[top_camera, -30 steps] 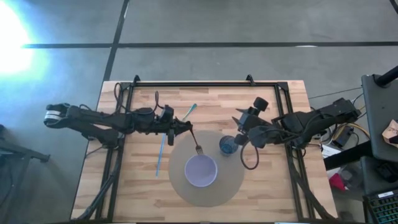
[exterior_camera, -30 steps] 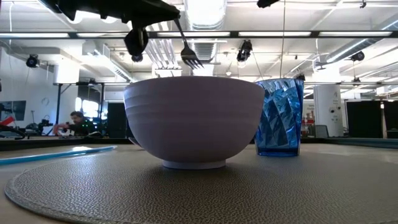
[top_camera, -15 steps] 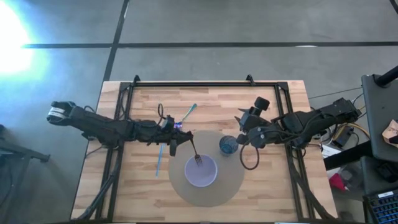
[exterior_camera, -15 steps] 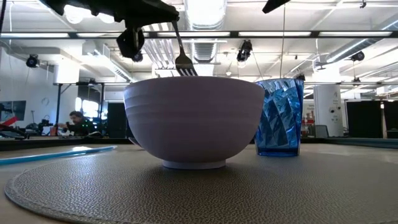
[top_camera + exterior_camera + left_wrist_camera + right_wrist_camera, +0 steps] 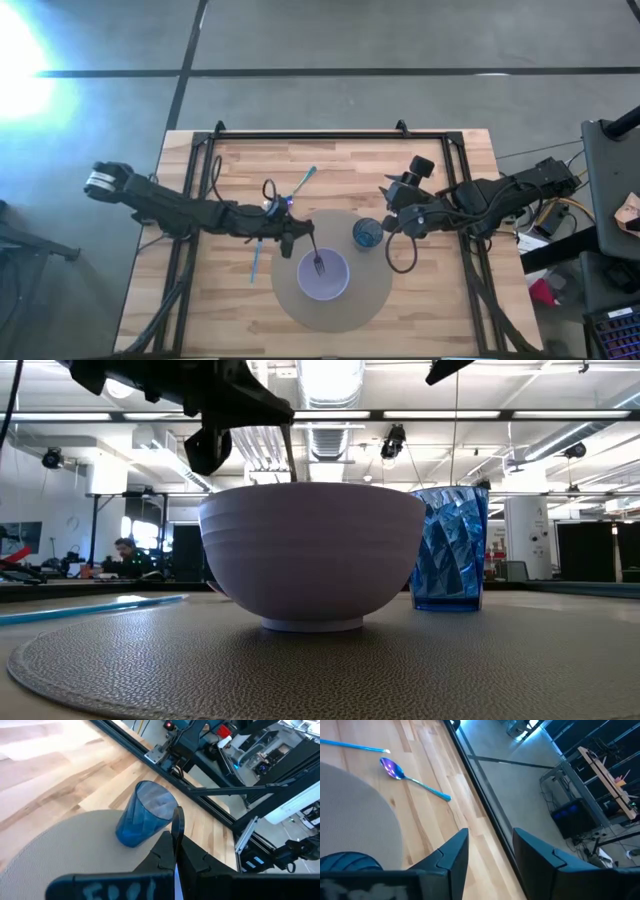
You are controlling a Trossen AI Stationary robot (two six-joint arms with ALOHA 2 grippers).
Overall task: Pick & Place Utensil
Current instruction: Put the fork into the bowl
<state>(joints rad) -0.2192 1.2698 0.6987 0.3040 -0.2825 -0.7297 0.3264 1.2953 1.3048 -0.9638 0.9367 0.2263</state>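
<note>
Lavender bowl (image 5: 323,275) receives a fork (image 5: 316,260) clamped in the left gripper (image 5: 298,229); the right gripper (image 5: 391,207), fingers apart, waits beside a blue cup (image 5: 366,234).

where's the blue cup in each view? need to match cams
High: blue cup on the round mat's right part, right of the bowl.
Low: right of centre, standing behind the bowl's right side.
Left wrist: centre, upright on the mat's edge.
Right wrist: only a dark blue sliver at the bottom left corner, probably its rim.
Shared landmark: the round mat.
</note>
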